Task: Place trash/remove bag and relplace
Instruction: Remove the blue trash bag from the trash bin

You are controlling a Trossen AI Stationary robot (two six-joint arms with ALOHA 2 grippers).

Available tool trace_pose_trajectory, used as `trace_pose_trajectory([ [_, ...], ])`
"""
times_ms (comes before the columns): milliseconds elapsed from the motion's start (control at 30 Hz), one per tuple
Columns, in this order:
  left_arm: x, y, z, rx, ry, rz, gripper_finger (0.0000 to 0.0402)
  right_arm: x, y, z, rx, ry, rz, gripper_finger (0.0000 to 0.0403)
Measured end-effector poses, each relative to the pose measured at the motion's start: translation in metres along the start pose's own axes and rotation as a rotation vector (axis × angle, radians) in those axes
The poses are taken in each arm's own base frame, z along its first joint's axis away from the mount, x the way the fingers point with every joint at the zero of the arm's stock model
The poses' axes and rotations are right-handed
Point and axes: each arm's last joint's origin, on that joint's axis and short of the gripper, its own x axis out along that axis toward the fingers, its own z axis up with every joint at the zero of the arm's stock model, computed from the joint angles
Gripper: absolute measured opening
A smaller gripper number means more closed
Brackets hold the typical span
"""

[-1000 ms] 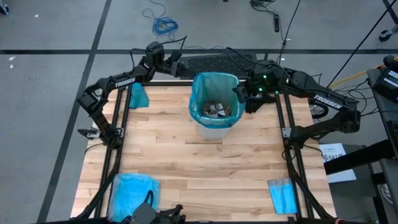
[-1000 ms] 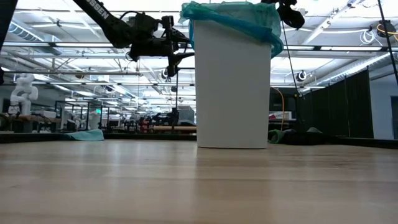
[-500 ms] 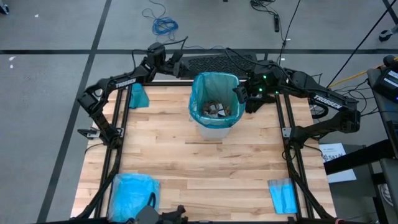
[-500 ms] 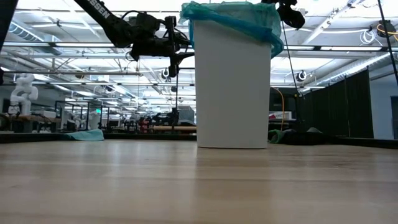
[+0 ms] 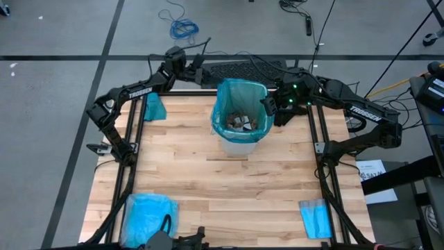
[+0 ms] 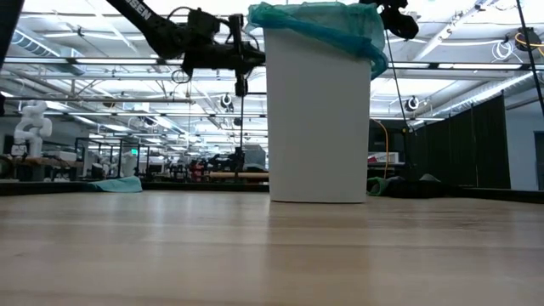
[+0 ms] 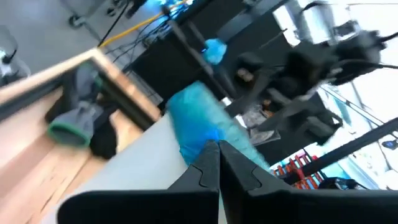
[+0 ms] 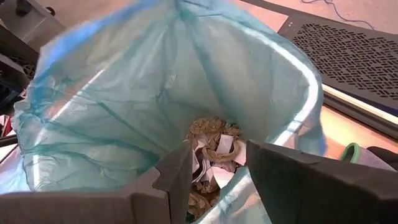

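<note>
From above, you have one white bin [image 5: 239,142] near the far middle of the wooden table [image 5: 222,187], lined with one teal-green bag [image 5: 223,104] whose edge folds over the rim. The trash [image 5: 239,123] lies inside at the bottom, a heap of brown and pale scraps too jumbled to count. Three other blue plastic pieces lie on the table: a small folded one [image 5: 154,107] at the far left, a larger crumpled one [image 5: 148,214] at the near left, and a flat one [image 5: 316,217] at the near right. Your left gripper [image 5: 202,70] sits just beyond the far left of the bin; your right gripper [image 5: 266,105] hangs at the bin's right rim.

At table height, you see the one bin [image 6: 319,127] standing upright, the bag [image 6: 323,24] draped over its top. The left gripper [image 6: 241,82] hangs beside the bin's upper left, with the bag's edge in it.

In the left wrist view, its two fingers [image 7: 205,171] are pressed together, clenched on the bag's edge [image 7: 199,121].

In the right wrist view, the two fingers [image 8: 283,174] stand apart, pointing over the rim into the bag [image 8: 124,118], with the trash [image 8: 214,152] between them, farther down. You cannot tell whether they touch the plastic.
</note>
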Motion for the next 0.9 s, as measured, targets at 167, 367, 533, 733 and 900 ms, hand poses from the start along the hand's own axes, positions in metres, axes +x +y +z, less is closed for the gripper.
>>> trace_pose_trajectory([
  [167,-0.004,-0.024,0.016,0.054,0.012,-0.074,0.0001,0.000,0.000,0.000,-0.013,-0.001,0.000,0.0144],
  [367,-0.007,-0.036,0.021,0.067,0.058,-0.124,0.0001,-0.006,-0.007,-0.008,-0.007,-0.088,0.021,0.0144],
  [533,-0.010,-0.036,0.014,0.022,0.110,-0.098,0.0000,-0.018,-0.034,-0.042,0.164,-0.227,0.102,0.0144],
  [733,-0.016,-0.045,0.014,0.030,0.123,-0.100,0.0000,-0.005,-0.064,-0.098,0.420,-0.291,0.263,0.0144],
  [900,-0.020,-0.047,0.015,0.028,0.124,-0.100,0.0000,0.021,-0.079,-0.131,0.557,-0.349,0.416,0.0144],
])
